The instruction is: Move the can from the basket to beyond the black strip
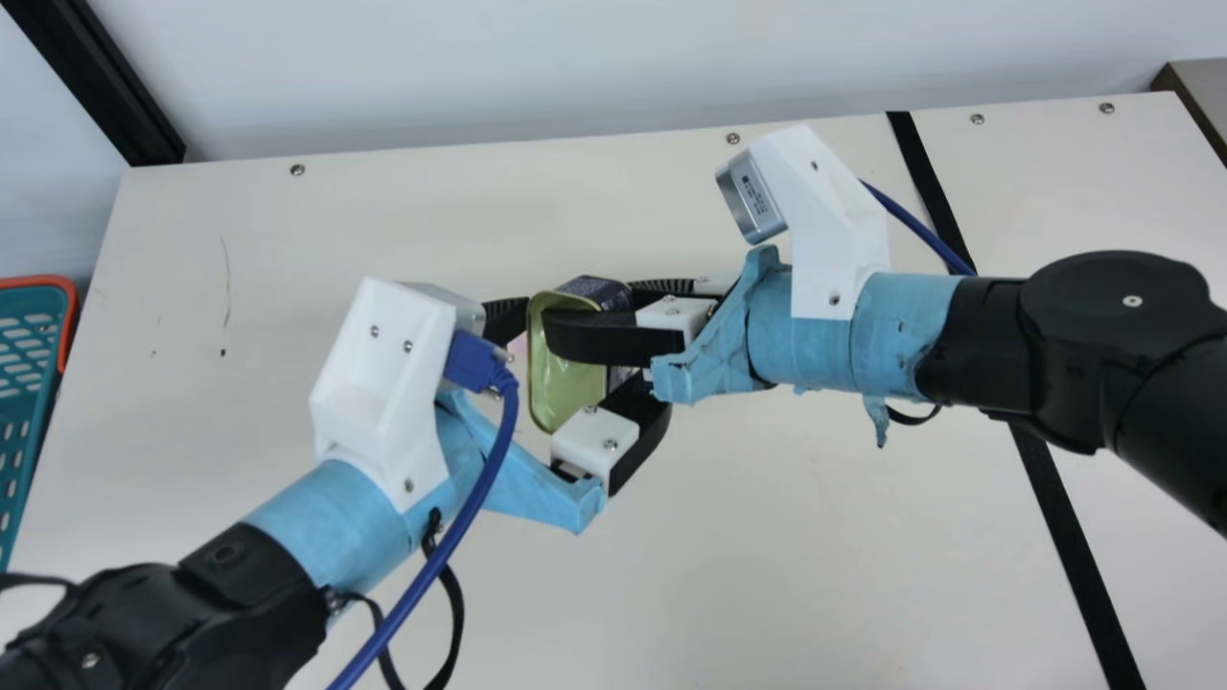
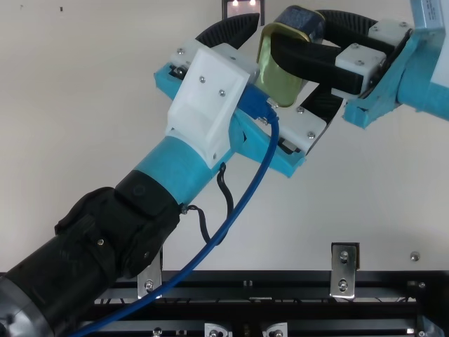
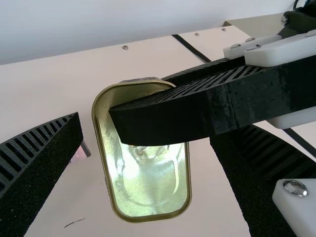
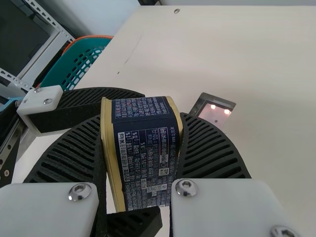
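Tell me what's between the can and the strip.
In the main view, the right gripper holding the can, then its arm over bare table and across the strip.

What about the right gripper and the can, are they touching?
Touching. The right wrist view shows the right gripper with the can squeezed between its two ribbed fingers, one against each side.

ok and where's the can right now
The can is near the main view's centre, clamped in the right end effector, left of the black strip.
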### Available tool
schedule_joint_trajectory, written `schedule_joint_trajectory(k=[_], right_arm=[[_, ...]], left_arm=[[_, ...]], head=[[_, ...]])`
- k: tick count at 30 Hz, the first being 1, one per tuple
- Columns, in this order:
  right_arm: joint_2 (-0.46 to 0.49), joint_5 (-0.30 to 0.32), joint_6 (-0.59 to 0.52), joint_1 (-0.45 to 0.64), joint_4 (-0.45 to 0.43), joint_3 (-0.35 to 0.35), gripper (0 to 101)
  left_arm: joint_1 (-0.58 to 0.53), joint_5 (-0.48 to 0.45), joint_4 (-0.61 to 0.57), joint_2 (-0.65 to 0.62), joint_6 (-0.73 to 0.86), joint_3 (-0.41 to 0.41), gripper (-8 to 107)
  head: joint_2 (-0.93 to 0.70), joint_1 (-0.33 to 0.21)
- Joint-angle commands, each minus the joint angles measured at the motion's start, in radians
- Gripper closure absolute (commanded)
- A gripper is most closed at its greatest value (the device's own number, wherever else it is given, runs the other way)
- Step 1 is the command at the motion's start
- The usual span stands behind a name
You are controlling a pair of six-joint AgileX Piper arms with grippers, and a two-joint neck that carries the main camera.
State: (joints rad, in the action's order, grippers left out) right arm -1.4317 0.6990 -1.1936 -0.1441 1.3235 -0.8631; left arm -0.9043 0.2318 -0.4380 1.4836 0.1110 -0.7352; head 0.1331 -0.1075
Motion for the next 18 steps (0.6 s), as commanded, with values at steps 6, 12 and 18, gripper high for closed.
schedule_joint_trajectory(k=[6, 12, 18], right_arm=[[0.0, 0.0, 0.0, 0.0, -0.001, 0.0, 101], [0.0, 0.0, 0.0, 0.0, -0.001, 0.0, 101], [0.0, 0.0, 0.0, 0.0, -0.001, 0.0, 101]], left_arm=[[0.003, -0.024, 0.026, -0.001, -0.008, 0.012, 9], [0.018, -0.068, 0.043, -0.02, 0.009, 0.051, 9], [0.043, -0.09, 0.034, -0.05, 0.047, 0.107, 9]], head=[[0.002, -0.003], [0.002, -0.003], [0.002, -0.003]])
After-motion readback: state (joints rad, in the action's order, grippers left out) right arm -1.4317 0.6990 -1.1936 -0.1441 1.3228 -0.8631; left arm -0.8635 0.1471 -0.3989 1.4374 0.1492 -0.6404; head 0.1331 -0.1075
